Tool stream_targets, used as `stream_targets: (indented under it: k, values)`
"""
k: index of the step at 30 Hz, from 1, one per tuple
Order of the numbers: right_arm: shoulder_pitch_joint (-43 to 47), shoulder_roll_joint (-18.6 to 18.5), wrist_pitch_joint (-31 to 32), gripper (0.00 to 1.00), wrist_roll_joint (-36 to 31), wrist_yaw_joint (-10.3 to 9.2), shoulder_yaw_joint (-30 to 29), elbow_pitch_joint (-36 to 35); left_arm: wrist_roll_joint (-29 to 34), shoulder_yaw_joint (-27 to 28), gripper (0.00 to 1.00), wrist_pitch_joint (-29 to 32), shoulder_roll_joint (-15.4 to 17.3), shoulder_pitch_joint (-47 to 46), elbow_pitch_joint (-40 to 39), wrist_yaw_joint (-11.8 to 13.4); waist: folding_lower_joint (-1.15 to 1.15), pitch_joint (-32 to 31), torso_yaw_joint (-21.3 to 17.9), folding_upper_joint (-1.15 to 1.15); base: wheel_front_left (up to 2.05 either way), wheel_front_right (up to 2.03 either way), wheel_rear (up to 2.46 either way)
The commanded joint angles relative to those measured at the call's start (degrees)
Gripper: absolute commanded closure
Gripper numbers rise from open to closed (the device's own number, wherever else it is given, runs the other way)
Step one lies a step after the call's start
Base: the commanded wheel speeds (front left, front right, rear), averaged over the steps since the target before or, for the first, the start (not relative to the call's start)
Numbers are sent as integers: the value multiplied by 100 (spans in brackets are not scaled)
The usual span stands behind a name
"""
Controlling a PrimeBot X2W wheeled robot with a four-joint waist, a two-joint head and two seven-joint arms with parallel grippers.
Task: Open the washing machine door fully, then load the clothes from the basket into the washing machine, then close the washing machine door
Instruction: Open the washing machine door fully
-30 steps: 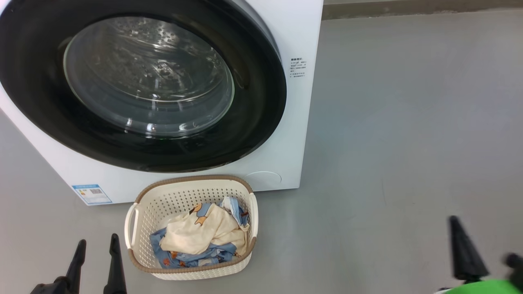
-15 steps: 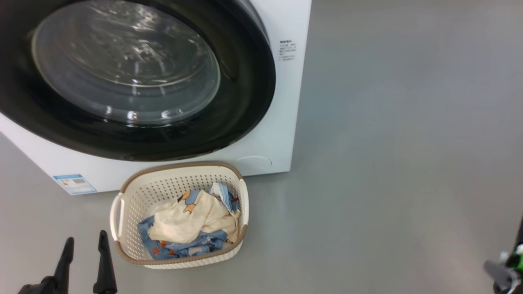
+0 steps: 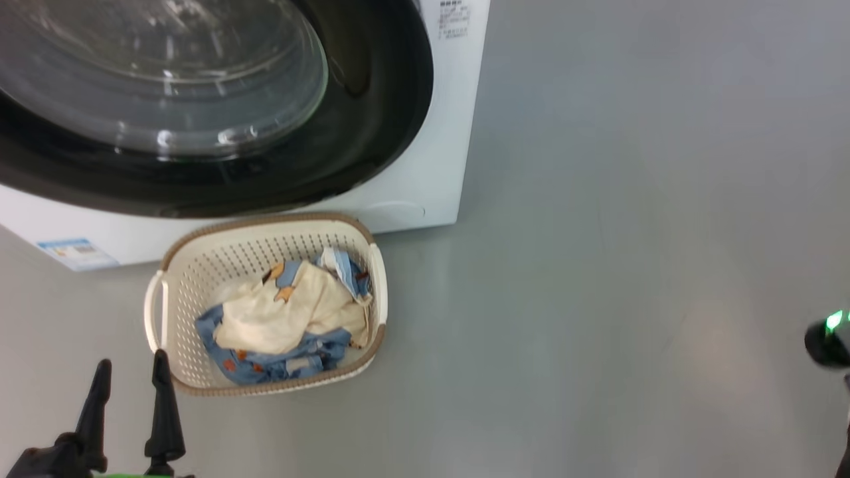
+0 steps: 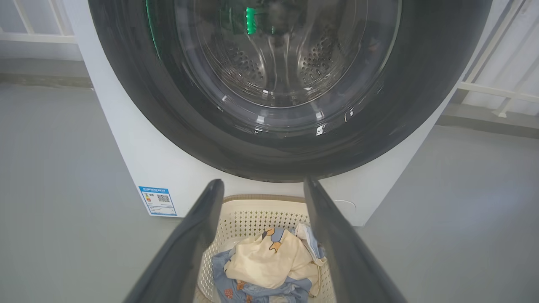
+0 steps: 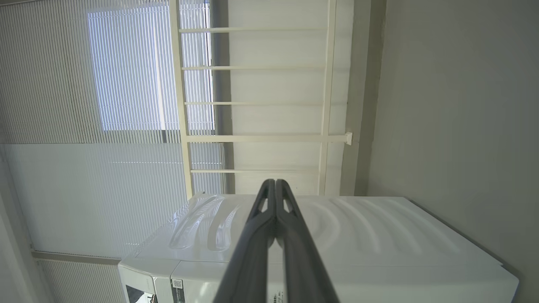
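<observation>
The washing machine (image 3: 425, 166) stands at the upper left, and its door (image 3: 378, 113) with the black rim and glass bowl lies shut against the front. Right before it on the floor sits the basket (image 3: 182, 279), holding the cream-yellow and blue clothes (image 3: 282, 315). My left gripper (image 3: 129, 368) is open and empty, low beside the basket's left end. In the left wrist view the left gripper (image 4: 264, 183) points at the door (image 4: 286, 139), with the basket (image 4: 261, 214) and clothes (image 4: 269, 261) between its fingers. My right gripper (image 5: 274, 182) is shut and empty, aimed at a white panel of the washing machine (image 5: 370, 240).
Bare grey floor (image 3: 631, 232) spreads to the right of the washer. A dark part of my right arm with a green light (image 3: 827, 338) sits at the right edge. A blue label (image 3: 76, 252) marks the washer's base. White railing (image 5: 252, 101) and window blinds (image 5: 126, 71) stand behind.
The head camera has turned, so the washer and basket sit higher and further left in view. The right finger left the lower right corner; a green-lit arm part is there now.
</observation>
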Motion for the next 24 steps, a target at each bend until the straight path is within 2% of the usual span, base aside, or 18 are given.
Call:
stream_targets:
  k: [1,7,12,24]
  values:
    - [-187,-82,202,100,66,9,36,-156,39,150,0,-37,72,-189,-170,-9,0,286,52,0,0,0,0]
    - [-940,51,1227,100,-68,9,-81,-56,46,33,0,-37,105,-284,-312,-9,0,765,185,0,0,0,0]
    - [-1594,206,1789,100,-312,9,-1,-48,52,15,0,-37,149,-377,-410,-9,0,1088,315,0,0,0,0]
    - [-2644,264,2390,100,-964,9,516,9,22,-112,0,-37,109,-518,-506,-9,0,1553,791,0,0,0,0]
